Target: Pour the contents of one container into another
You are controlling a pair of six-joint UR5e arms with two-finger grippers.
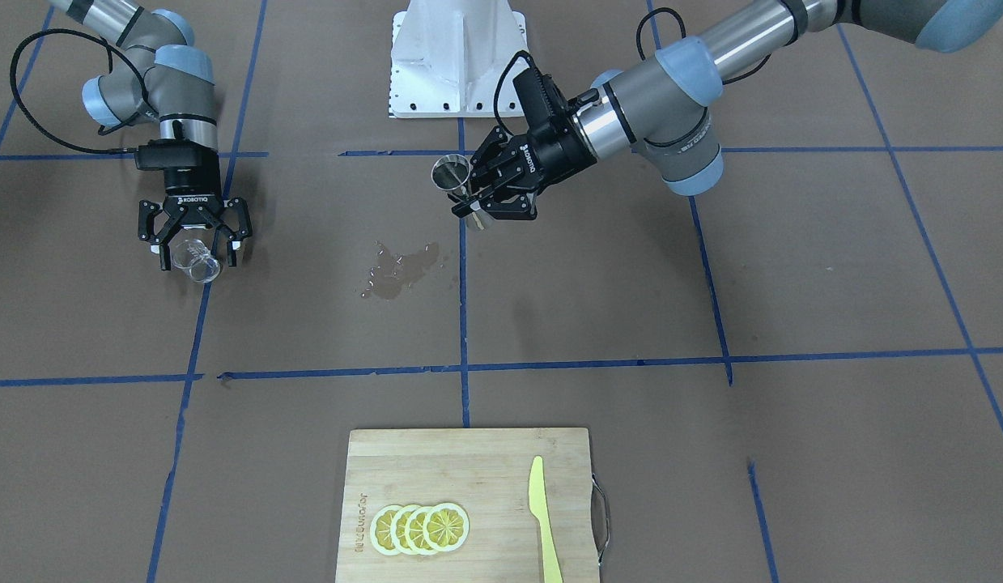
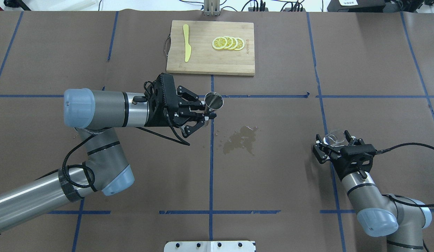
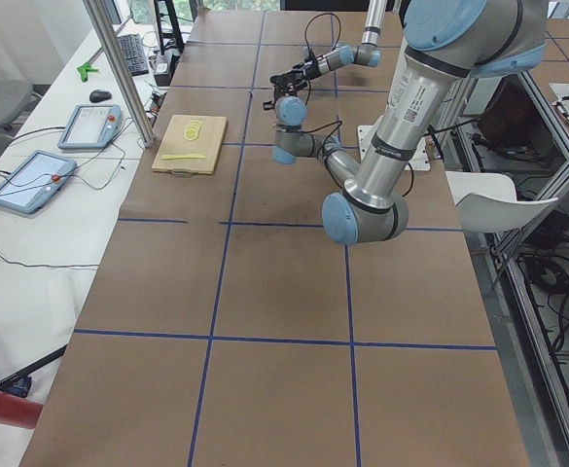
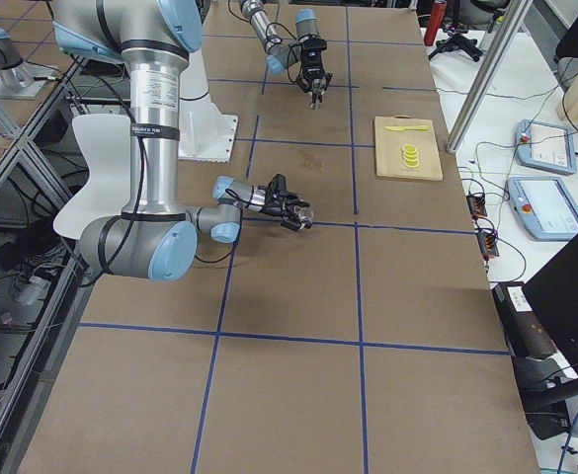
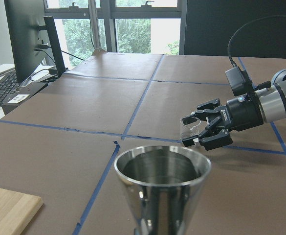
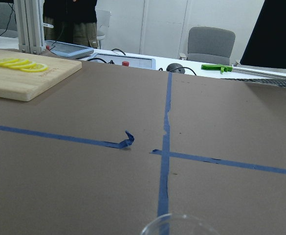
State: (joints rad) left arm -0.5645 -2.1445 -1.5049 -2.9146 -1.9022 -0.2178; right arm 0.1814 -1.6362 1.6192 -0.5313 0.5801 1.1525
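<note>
The left jaws are closed on the narrow waist of the steel jigger (image 2: 214, 100), holding it off the worktop (image 2: 273, 182) near the middle with its mouth up; its cone looks empty in the left wrist view. The right jaws stand fully open around the rounded body of the glass cup (image 2: 335, 137), which stands on the worktop well away to the robot's right. From the front the cup looks upright. Whether it holds any liquid cannot be told.

The main risk is probably missing the target. The jigger's mouth is small, and the cup has to cross a wide gap, so a slight misalignment or a fast tilt would send liquid past the rim. A wet patch (image 2: 242, 140) on the worktop between the two arms shows where a spill would land.

The jaws are the second worry. A pinch on the slim waist may let the jigger swing if the cup bumps it, and smooth curved glass could slip between the fingertips as the wrist rolls. The cutting board (image 2: 209, 57) with lemon slices (image 2: 228, 43) and a knife (image 2: 186, 42) sits well clear.
</note>
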